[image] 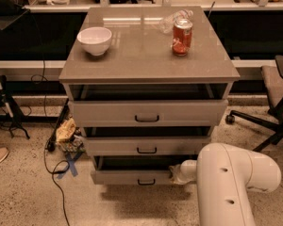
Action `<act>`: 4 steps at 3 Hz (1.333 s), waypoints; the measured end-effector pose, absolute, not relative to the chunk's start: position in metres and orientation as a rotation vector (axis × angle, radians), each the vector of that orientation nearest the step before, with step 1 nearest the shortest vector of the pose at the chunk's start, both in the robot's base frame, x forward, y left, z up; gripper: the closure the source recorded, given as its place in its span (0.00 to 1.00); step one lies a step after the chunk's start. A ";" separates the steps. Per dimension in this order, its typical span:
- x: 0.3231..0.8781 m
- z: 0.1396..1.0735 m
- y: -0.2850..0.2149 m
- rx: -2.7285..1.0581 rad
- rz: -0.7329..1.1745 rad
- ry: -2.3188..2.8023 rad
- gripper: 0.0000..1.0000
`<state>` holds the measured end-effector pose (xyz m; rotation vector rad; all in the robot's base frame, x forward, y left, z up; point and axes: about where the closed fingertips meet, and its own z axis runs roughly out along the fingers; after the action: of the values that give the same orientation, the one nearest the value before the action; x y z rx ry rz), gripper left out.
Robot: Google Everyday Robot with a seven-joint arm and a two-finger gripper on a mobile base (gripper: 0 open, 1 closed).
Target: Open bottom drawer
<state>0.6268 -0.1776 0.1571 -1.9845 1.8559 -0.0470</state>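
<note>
Your gripper sits low at the right end of the bottom drawer, right against its front, and you can't tell whether it's open or closed. That drawer is the lowest of three, out slightly with a dark gap above, and its black handle is free. A white bowl and red can stand well apart on the table.

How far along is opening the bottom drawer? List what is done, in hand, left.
Done: the bottom drawer stands partly out, dark gap above its front. In hand: the gripper sits at the front's right end, right of the handle. Left: perhaps pulling it further out.
</note>
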 end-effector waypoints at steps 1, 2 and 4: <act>0.627 0.157 -0.178 -1.985 -0.047 1.856 1.00; 0.624 0.156 -0.178 -1.997 -0.040 1.865 1.00; 0.624 0.156 -0.178 -1.997 -0.040 1.865 1.00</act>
<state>0.6243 -0.1779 0.1556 -1.9970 1.8650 -0.0399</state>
